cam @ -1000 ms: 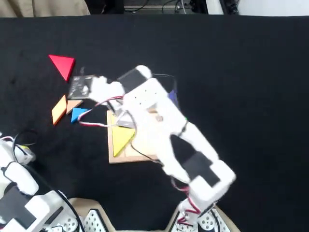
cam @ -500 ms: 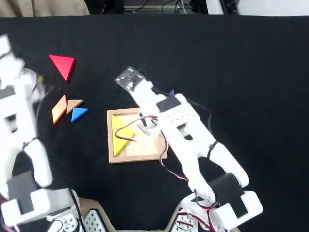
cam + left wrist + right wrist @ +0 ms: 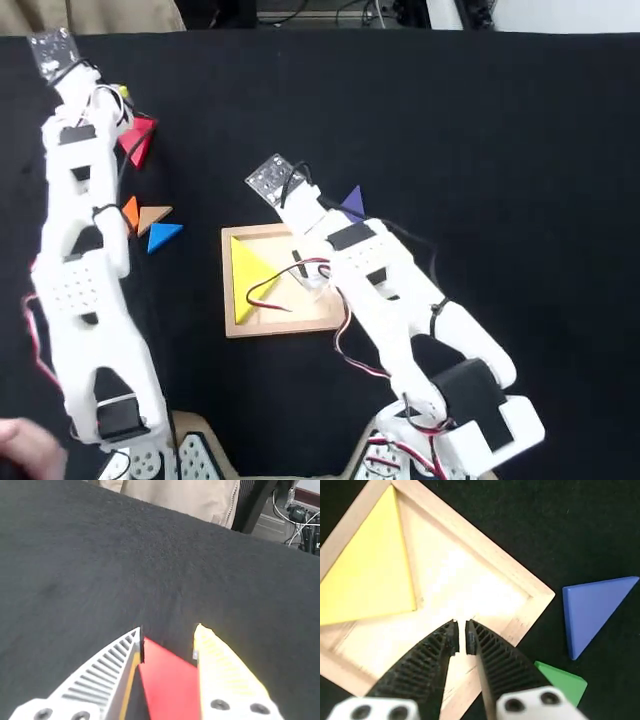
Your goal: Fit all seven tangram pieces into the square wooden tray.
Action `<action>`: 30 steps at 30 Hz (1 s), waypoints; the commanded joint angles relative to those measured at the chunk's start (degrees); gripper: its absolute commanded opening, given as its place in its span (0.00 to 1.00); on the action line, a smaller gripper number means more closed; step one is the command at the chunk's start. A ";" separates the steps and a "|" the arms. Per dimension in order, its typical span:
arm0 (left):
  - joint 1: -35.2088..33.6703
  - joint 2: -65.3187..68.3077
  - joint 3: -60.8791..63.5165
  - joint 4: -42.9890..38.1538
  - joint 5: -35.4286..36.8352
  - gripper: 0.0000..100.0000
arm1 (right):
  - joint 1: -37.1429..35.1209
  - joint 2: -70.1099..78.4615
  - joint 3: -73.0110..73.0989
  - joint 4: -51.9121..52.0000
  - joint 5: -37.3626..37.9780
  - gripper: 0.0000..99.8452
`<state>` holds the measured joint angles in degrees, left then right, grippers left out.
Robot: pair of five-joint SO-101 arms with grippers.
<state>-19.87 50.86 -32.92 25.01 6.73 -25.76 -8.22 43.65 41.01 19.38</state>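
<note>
The left arm [image 3: 80,250] stretches up to the far left corner of the table [image 3: 500,150]. The red triangle [image 3: 138,140] lies there on the black cloth. The left gripper [image 3: 168,631] is tilted above this piece. Its two fingers [image 3: 225,670] are partly open above the red triangle [image 3: 167,680]. Each finger is still higher than the piece. A corner of the triangle pokes toward the fingertips. The square wooden tray [image 3: 228,300] sits near the middle of the table, a bit to the left. The yellow triangle [image 3: 250,270] lies flat inside it, with its long side along the tray's left wall. The right arm [image 3: 380,290] leans over the tray from the near edge of the table. The right gripper [image 3: 461,630] hangs over the bare wood in the tray [image 3: 535,595]. Its black fingers [image 3: 490,652] are almost together, with a thin gap at the tips and nothing in between. The yellow triangle [image 3: 370,575] is off to one side of the fingertips and does not touch them. A dark blue triangle [image 3: 592,607] lies on the cloth just outside the tray's far right corner [image 3: 352,203]. A green piece [image 3: 565,682] lies close beside it. An orange piece [image 3: 130,212], a tan triangle [image 3: 153,214] and a light blue triangle [image 3: 163,236] lie together left of the tray.
</note>
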 commanded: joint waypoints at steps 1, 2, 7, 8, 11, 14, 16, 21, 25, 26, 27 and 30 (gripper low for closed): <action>1.36 14.51 -27.03 2.29 -0.44 0.18 | 0.88 -2.59 -0.31 -0.88 -0.09 0.03; 1.45 18.11 -31.34 2.37 -2.02 0.18 | 0.88 -2.59 -0.31 -0.88 -0.09 0.03; 3.65 33.23 -47.08 5.10 -11.78 0.10 | 0.88 -2.59 -0.31 -0.79 -0.09 0.03; 3.82 35.34 -49.54 6.15 -13.89 0.08 | 0.88 -2.59 -0.31 -0.79 -0.09 0.03; 3.65 39.30 -54.81 10.73 -17.05 0.06 | 0.88 -2.59 -0.31 -0.79 -0.09 0.03; 2.95 39.38 -56.92 19.78 -19.87 0.06 | 0.88 -2.59 -0.31 -0.70 -0.09 0.03; 2.42 39.30 -57.27 24.88 -20.48 0.06 | 0.88 -2.59 -0.31 -0.70 -0.09 0.03; 0.66 39.30 -61.76 41.58 -22.42 0.06 | 0.88 -2.59 -0.22 -0.70 -0.09 0.03; 1.36 35.52 -62.55 58.64 -28.57 0.06 | 0.88 -2.59 -0.22 -0.70 -0.09 0.03; 1.54 34.20 -62.55 62.42 -29.89 0.06 | 0.88 -2.59 -0.22 -0.70 -0.09 0.03; 1.71 32.79 -62.55 66.11 -30.95 0.06 | 0.88 -2.59 -0.22 -0.70 -0.09 0.03; 1.80 29.36 -62.55 75.25 -33.14 0.05 | 0.88 -2.59 -0.04 -0.62 -0.09 0.03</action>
<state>-17.58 84.79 -94.81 86.02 -23.34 -25.76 -8.22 43.65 41.01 19.38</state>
